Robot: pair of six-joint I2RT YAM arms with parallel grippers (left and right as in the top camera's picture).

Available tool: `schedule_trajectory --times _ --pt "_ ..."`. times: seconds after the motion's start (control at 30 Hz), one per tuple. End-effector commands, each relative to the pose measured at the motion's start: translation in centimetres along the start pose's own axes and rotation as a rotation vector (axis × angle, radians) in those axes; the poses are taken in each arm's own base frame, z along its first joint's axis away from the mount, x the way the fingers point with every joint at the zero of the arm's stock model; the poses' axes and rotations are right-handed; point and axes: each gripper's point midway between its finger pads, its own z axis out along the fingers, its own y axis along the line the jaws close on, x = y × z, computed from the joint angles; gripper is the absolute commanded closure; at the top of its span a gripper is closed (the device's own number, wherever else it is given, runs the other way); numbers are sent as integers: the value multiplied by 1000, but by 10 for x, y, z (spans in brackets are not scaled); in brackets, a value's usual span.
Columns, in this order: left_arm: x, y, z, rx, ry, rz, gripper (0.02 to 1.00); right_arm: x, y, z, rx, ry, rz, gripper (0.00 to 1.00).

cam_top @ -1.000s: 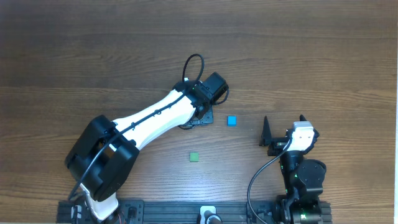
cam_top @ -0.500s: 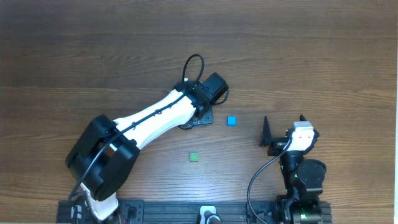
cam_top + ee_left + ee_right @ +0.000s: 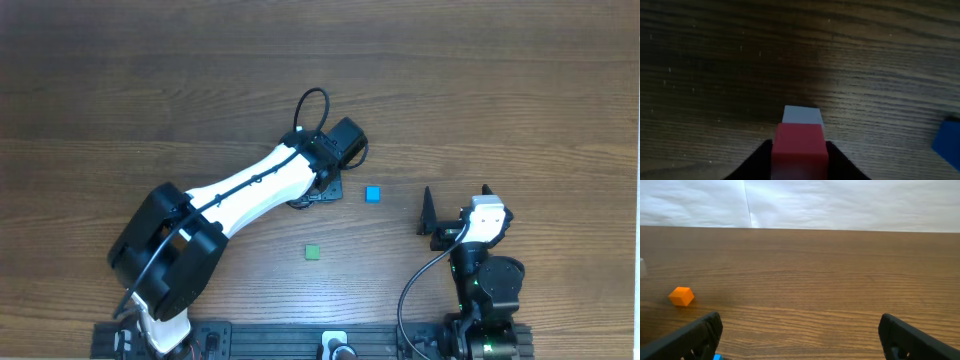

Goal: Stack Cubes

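top: you look straight down | left wrist: close-in — shares blue cube (image 3: 373,193) with top | right wrist: low, faces 12 o'clock

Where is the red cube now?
In the left wrist view, the red cube sits between the left gripper's fingers, a white cube just beneath it, the blue cube nearby.

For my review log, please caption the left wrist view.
Left hand lets go of a red cube on top of a white cube on the wooden table, a blue cube lying apart.
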Motion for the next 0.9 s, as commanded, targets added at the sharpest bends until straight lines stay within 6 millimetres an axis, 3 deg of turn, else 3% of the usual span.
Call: schedule_trajectory --times 0.03,0.1,0.33,0.5,0.6,0.73,0.9 --pt "-1 0 5 -19 -4 0 461 2 3 0 -13 -2 -1 7" --pt "-1 0 5 -19 -4 0 369 2 3 0 -13 -2 -1 9" --pt "-12 0 -3 -21 -44 -9 279 2 3 0 -13 -2 -1 7" --pt "-63 -6 -42 -16 -158 -22 279 2 3 0 -13 -2 -1 7" --pt "-96 -14 -54 22 -204 -6 288 2 3 0 -13 -2 -1 9" --pt "-122 -13 -45 32 -202 -33 310 2 3 0 -13 -2 -1 7" --pt "-126 -5 -14 -9 -163 -26 347 2 3 0 -13 -2 -1 7"
